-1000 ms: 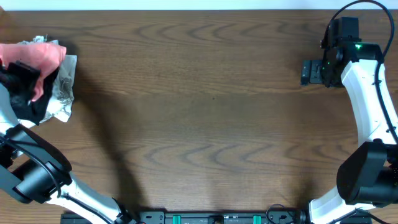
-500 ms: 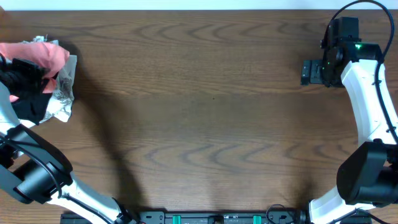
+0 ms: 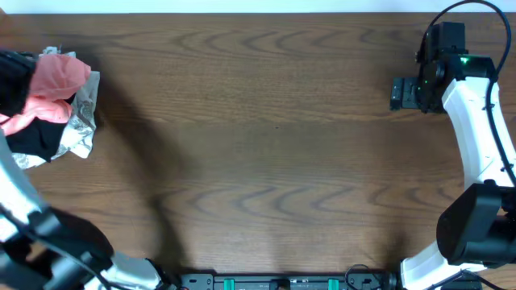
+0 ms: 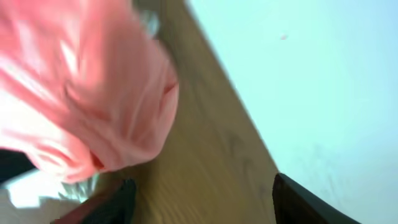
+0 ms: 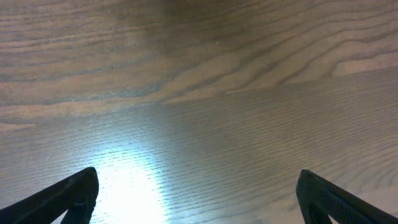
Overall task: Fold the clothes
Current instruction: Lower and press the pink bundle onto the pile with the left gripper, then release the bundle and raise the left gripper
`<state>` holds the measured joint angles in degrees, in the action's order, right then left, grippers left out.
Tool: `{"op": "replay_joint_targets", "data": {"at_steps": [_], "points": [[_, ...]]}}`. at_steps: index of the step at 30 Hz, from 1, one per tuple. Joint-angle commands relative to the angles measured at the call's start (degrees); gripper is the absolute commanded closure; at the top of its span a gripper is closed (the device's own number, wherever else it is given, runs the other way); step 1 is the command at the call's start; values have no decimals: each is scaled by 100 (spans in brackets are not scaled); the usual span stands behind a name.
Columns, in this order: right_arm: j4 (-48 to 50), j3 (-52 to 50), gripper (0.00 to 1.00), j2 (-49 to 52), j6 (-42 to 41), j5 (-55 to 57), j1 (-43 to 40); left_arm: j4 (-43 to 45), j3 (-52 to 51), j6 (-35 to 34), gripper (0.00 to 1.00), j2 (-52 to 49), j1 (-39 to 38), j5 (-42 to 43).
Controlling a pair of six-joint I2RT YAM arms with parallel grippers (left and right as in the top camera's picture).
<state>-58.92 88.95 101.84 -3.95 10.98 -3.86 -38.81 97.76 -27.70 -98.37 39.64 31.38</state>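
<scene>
The salmon-pink T-shirt (image 3: 55, 80) lies bunched on a pile of clothes at the table's far left edge; its lettering is hidden. It fills the upper left of the blurred left wrist view (image 4: 87, 93). My left gripper (image 3: 11, 80) is at the frame's left edge beside the shirt. Its jaws (image 4: 202, 199) are partly open over bare wood, with nothing between them. My right gripper (image 3: 401, 93) is open and empty, low over the table at the far right (image 5: 199, 199).
A black garment (image 3: 39, 143) and a grey-white patterned cloth (image 3: 81, 121) lie under and beside the pink shirt. The wooden table (image 3: 266, 145) ends close behind the pile, with a pale wall (image 4: 311, 74) beyond.
My left gripper has lifted higher above the pile, uncovering more of the pink shirt. The right arm has not moved.
</scene>
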Motion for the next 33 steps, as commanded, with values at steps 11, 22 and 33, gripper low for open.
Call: {"op": "replay_joint_targets", "data": {"at_steps": [11,22,33], "points": [[-4,-20,1,17,-94,59,-20,557,61,898,46,-1117,-7,-1580],[-4,-20,1,17,-94,57,-20,216,63,859,50,-1757,151,-1493],[-4,-20,1,17,-94,57,-20,1209,63,133,20,-28,-4,662]]}}
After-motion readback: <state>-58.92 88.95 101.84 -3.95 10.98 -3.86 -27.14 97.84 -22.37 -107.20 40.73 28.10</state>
